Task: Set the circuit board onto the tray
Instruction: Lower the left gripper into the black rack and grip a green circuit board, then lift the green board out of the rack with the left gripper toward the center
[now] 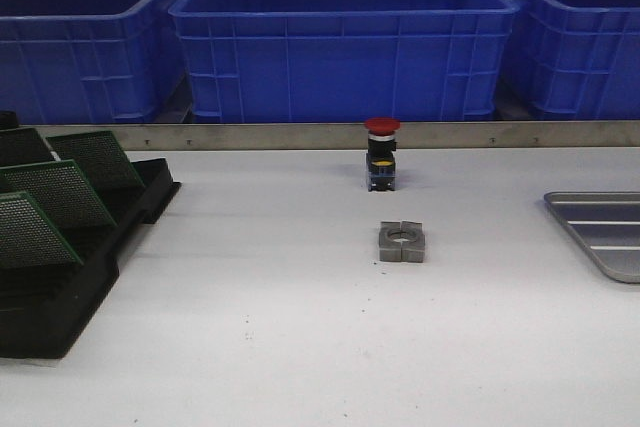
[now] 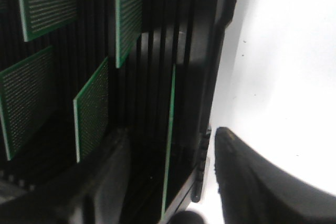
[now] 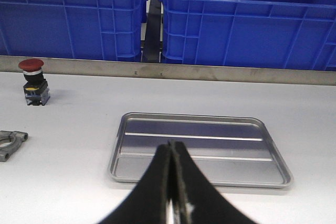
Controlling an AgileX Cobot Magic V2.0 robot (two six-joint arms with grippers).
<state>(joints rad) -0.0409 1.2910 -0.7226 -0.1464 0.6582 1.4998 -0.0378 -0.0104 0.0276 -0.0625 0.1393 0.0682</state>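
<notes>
Several green circuit boards [image 1: 62, 193] stand tilted in a black slotted rack [image 1: 60, 312] at the table's left. In the left wrist view my left gripper [image 2: 173, 134] is open just above the rack [image 2: 205, 51]. One board [image 2: 169, 129] stands edge-on between the jaws, untouched; one finger is over the slots, the other [image 2: 247, 177] outside the rack's rim over the table. The grey metal tray [image 1: 600, 232] lies at the right edge, empty. My right gripper [image 3: 171, 145] is shut and empty, just short of the tray's [image 3: 220, 129] near rim. Neither gripper shows in the front view.
A red-capped push button [image 1: 381, 155] stands mid-table at the back, with a grey metal clamp block [image 1: 402, 242] in front of it. Deep blue crates [image 1: 340, 42] line the back behind a metal rail. Other boards [image 2: 47, 3] fill nearby rack slots.
</notes>
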